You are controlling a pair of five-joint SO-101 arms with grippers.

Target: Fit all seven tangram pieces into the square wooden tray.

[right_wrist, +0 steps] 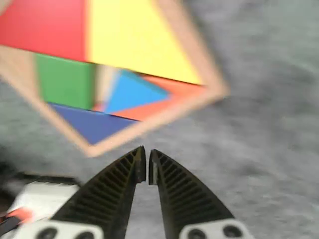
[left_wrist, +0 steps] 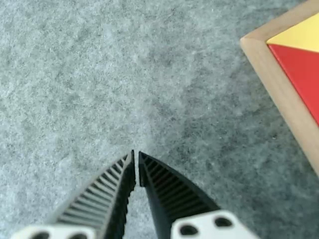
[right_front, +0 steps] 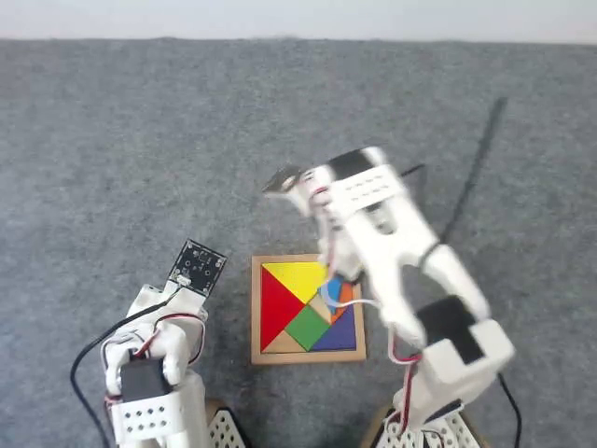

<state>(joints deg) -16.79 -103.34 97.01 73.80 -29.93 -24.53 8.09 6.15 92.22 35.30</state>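
The square wooden tray lies just ahead of my right pincer, its nearest corner a little beyond the tips, and ahead and to the right of my left pincer. Inside it I see the large yellow triangle and the large red triangle meeting along one long edge, the green square beside them, the dark blue triangle in the corner closest to my right tips, and the small light blue triangle lying against the orange piece. A strip of bare wood shows between the green square and the light blue triangle, so I judge that this piece sits slightly askew and that the fit is not finished. I cannot make out a seventh piece, though my right arm hangs over that side of the tray in the high view. My right pincer is closed to a sliver and holds nothing; I judge that it is poised low beside the rim to nudge a piece with its tips, not to grasp. My left pincer is likewise nearly closed and empty, parked over the grey felt table cover, probably to keep clear of the work.
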